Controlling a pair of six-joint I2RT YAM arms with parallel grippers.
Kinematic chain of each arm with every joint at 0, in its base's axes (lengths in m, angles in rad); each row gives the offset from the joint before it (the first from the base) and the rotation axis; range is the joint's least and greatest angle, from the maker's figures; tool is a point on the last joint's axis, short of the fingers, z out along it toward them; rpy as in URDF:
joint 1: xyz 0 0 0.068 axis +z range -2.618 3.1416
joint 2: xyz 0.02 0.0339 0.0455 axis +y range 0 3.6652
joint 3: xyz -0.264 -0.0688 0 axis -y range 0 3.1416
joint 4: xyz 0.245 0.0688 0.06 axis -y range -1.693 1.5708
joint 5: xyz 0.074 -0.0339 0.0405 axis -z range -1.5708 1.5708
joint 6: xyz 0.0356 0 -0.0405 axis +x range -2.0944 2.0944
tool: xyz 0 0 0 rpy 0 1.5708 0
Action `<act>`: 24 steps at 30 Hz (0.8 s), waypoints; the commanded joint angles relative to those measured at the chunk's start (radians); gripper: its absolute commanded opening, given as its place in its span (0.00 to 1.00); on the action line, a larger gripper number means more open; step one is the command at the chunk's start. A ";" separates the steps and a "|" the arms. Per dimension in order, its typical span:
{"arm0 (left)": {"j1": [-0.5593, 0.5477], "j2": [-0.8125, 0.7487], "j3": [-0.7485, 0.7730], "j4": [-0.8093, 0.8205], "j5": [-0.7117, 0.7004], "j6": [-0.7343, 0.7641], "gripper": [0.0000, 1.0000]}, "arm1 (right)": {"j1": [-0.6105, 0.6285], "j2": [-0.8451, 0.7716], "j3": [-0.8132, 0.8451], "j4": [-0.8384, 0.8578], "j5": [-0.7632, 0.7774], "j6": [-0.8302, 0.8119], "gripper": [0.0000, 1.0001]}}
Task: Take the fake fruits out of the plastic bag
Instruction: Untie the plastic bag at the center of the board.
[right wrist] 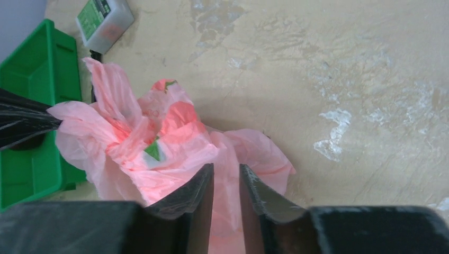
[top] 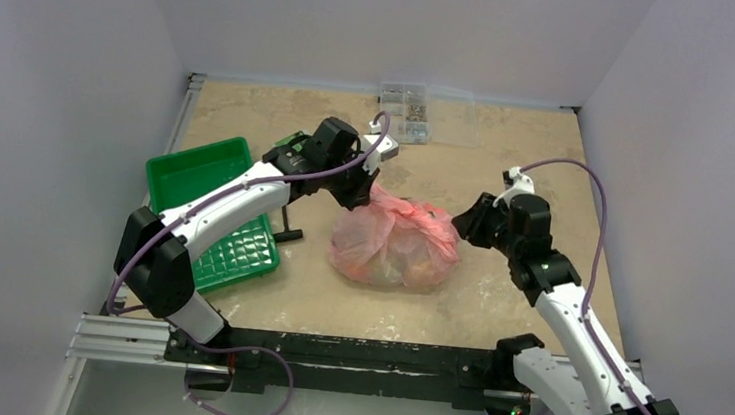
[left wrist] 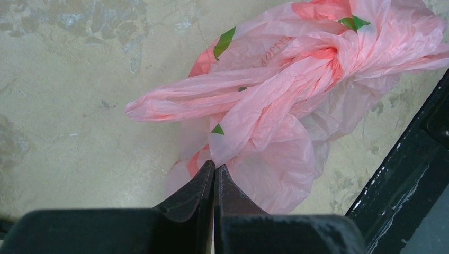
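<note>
The pink plastic bag (top: 395,245) lies bunched in the middle of the table. The fake fruits show only as dim yellow-orange shapes (top: 411,262) through its film. My left gripper (top: 358,195) is at the bag's far left top. In the left wrist view it (left wrist: 214,168) is shut on a pinch of bag film (left wrist: 275,106). My right gripper (top: 461,222) is at the bag's right side. In the right wrist view it (right wrist: 226,170) is narrowly open, with a fold of the bag (right wrist: 159,137) beyond its empty fingers.
A green ribbed tray (top: 206,168) stands left of the bag, partly under the left arm. A small green-labelled box (right wrist: 103,18) lies behind it. A clear parts box (top: 408,99) sits at the back wall. Walls close in three sides.
</note>
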 commanded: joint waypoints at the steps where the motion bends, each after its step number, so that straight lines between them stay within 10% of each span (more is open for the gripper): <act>1: 0.007 -0.002 0.037 -0.018 0.023 0.012 0.00 | 0.113 -0.003 0.120 -0.075 0.138 -0.132 0.31; 14: 0.008 0.001 0.040 -0.018 0.046 0.009 0.00 | 0.599 0.315 0.347 -0.129 0.716 -0.249 0.53; 24: 0.009 -0.001 0.042 -0.018 0.039 0.013 0.00 | 0.618 0.312 0.296 -0.034 0.842 -0.185 0.26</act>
